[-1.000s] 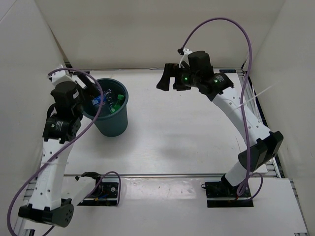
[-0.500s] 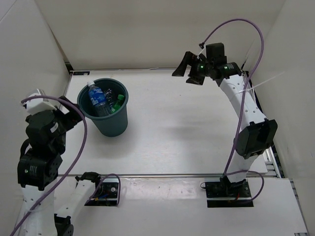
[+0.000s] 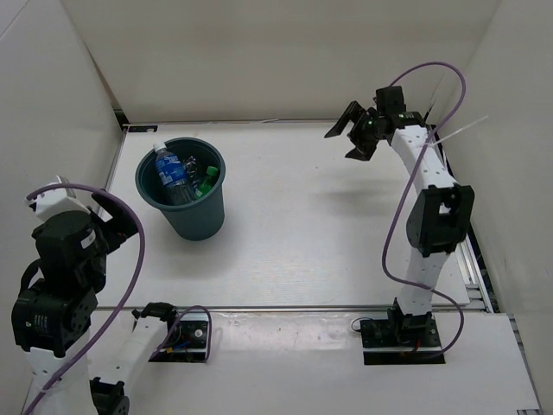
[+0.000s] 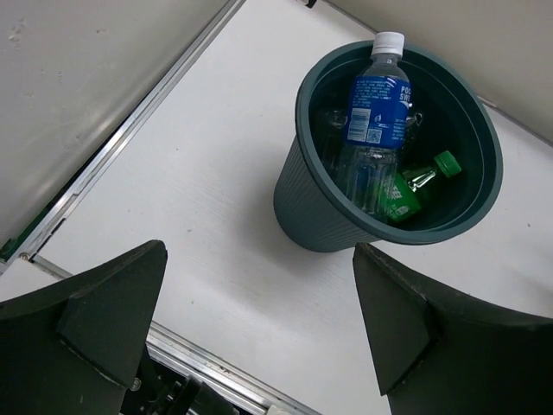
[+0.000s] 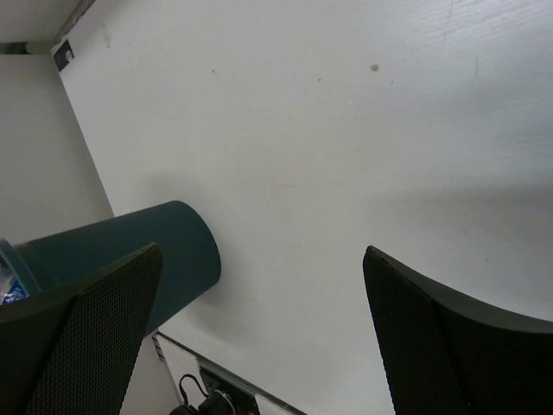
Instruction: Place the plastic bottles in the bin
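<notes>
Left pincer (image 3: 119, 218) hangs spread wide and empty near the front-left, apart from the round dark teal-grey plastic bin (image 3: 204, 216); right pincer (image 3: 351, 134), equally spread and empty, hovers over the far right of the white table (image 3: 302, 225). Inside the bin a clear blue-labelled plastic bottle (image 4: 373, 99) leans with its white cap at the rim, and a bright green plastic bottle (image 4: 415, 186) lies beside it.

right wrist view: bin (image 5: 173, 242) cut by left edge | left wrist view: plastic bottles (image 4: 373, 108) overlap, count unclear
</notes>
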You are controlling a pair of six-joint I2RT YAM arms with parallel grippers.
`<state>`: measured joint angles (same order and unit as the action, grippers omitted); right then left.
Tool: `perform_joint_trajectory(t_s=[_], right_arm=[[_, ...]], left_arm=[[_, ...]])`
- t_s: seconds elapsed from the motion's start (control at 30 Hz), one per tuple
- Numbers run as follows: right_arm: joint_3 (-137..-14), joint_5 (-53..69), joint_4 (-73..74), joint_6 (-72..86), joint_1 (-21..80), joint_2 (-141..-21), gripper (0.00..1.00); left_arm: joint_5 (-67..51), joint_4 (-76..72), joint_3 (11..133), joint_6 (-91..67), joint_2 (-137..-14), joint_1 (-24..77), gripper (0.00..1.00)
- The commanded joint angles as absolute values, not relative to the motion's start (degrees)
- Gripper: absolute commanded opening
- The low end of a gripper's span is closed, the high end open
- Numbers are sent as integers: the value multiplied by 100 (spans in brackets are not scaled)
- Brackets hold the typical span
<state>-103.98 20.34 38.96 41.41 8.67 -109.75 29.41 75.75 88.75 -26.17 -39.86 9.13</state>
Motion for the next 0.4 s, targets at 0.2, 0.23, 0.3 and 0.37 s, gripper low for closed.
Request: perform_joint_trajectory(t_s=[0.2,0.23,0.3,0.37], right_arm=[[-12656,1916,4614,3920,896,-12305,100],[-12656,1864,4614,3920,896,-12374,100],[-12656,1863,4614,3973,896,-12375,100],[-12656,1863,4614,3841,896,-12262,100]], left_arm=[[2926,7744,8650,-2716,-3841,879,100],[2927,7595,8448,-2716,-3763,879,100],[2927,7463,8306,-2716,-3762,879,100],[2996,7287,8227,-2716,-3762,879,100]])
